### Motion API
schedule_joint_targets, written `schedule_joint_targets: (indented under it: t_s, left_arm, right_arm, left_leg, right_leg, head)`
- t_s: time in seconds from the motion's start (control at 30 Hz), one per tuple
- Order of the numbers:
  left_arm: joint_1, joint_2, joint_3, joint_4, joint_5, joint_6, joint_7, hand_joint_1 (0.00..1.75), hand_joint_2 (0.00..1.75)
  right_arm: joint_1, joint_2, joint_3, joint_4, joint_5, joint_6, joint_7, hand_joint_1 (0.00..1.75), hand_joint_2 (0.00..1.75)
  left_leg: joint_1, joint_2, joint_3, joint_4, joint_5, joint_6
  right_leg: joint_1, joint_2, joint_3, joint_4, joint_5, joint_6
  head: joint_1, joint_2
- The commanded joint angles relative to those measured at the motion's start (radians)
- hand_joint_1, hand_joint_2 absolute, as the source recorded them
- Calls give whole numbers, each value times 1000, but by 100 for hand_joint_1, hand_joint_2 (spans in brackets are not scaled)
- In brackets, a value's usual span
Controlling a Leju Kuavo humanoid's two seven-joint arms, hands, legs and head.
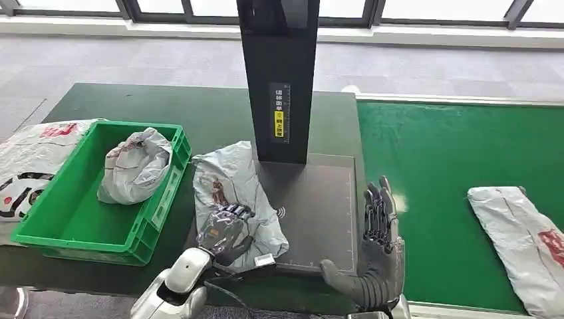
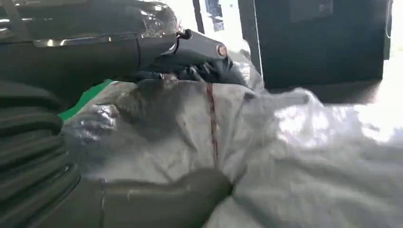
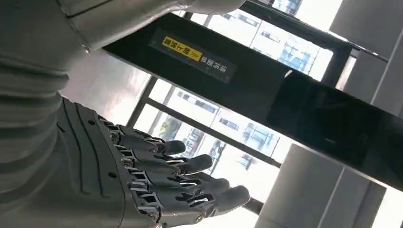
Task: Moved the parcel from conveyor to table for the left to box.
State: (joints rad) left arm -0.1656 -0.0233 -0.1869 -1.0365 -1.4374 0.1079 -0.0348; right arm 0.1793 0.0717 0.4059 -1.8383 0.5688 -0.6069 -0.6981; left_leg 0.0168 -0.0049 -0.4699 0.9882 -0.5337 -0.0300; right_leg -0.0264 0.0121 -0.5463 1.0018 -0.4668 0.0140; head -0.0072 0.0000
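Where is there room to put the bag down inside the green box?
The green box has bare floor in its near half, between the crumpled bag at the far end and the near wall. It is crowded beside the box, where the left hand holds the parcel.

The left hand (image 1: pixel 226 229) lies on the grey parcel (image 1: pixel 233 199) and covers its printed middle — the fingers grip the plastic. In the left wrist view the parcel (image 2: pixel 266 156) is blurred. The black scanner post (image 1: pixel 278 80) is cut off by the upper edge of the frame. At the right edge, a second parcel (image 1: pixel 525 246) on the green conveyor (image 1: pixel 439 159) is cut off. A printed bag (image 1: pixel 26 166) at the left edge is partly hidden behind the green crate (image 1: pixel 80 229).
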Motion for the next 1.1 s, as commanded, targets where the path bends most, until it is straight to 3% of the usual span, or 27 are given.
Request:
schedule_joint_targets:
  t_s: [0.03,0.13,0.63,0.77,0.8,0.87,0.93,0.97,1.0,1.03,1.07,1.1]
  left_arm:
    - [70,68,17,23,20,-42,-29,175,175]
    - [70,68,17,23,20,-42,-29,175,175]
    - [61,105,-16,102,46,-125,-64,175,175]
    - [36,132,-23,243,69,-183,-81,175,175]
    - [24,148,-17,285,83,-186,-99,175,175]
    - [-10,160,-14,367,94,-179,-126,175,175]
    - [-41,161,-11,429,98,-168,-145,175,175]
    - [-47,157,-6,435,103,-151,-152,175,175]
    - [-52,149,3,424,110,-116,-158,175,175]
    - [-60,132,19,400,123,-54,-163,175,175]
    - [-72,34,171,260,341,192,-383,175,175]
    - [-104,-4,174,129,341,470,-347,175,175]
  right_arm:
    - [-32,-31,17,14,-16,6,0,0,175]
    - [-32,-31,17,14,-16,6,0,0,175]
    - [-31,-56,49,21,-46,-1,0,0,175]
    - [-64,-62,55,49,-58,2,0,0,175]
    - [-70,-67,63,51,-62,-4,0,0,175]
    - [-75,-75,77,54,-67,-17,0,0,175]
    - [-81,-76,87,54,-68,-22,0,0,175]
    - [-83,-74,88,52,-66,-22,0,0,175]
    - [-81,-69,85,45,-61,-21,0,0,175]
    - [-71,-63,79,36,-52,-22,0,0,175]
    - [-27,-48,59,6,-26,-43,0,0,175]
    - [7,-53,69,-25,-12,-58,0,0,175]
  left_leg:
    - [1,6,-12,-3,6,1]
    - [0,3,-1,-2,2,-1]
    - [0,6,0,-8,2,-1]
    - [0,5,4,-8,0,-2]
    - [0,8,-1,-10,4,-2]
    - [0,4,9,-7,-2,-2]
    - [1,7,-2,-8,3,-2]
    - [1,2,11,-4,-5,-1]
    - [1,3,0,-1,-2,0]
    - [1,0,2,3,-11,1]
    - [1,-2,7,-1,-9,-1]
    - [1,1,-6,1,-5,-1]
  right_leg:
    - [1,4,-14,-3,7,-3]
    - [0,2,-3,0,1,-2]
    - [0,5,-4,-3,2,-5]
    - [0,5,-1,-2,0,-5]
    - [1,7,-7,-4,4,-6]
    - [0,2,5,1,-5,-5]
    - [1,3,-5,-1,1,-7]
    - [0,-2,9,4,-9,-6]
    - [1,-2,-2,7,-4,-7]
    - [0,-6,0,11,-11,-6]
    - [1,-7,6,9,-10,-5]
    - [1,-4,-8,11,-4,-6]
  head:
    - [0,0]
    - [0,0]
    - [0,0]
    - [0,0]
    - [0,0]
    - [0,0]
    - [0,0]
    - [0,0]
    - [0,0]
    - [0,0]
    - [0,0]
    - [0,0]
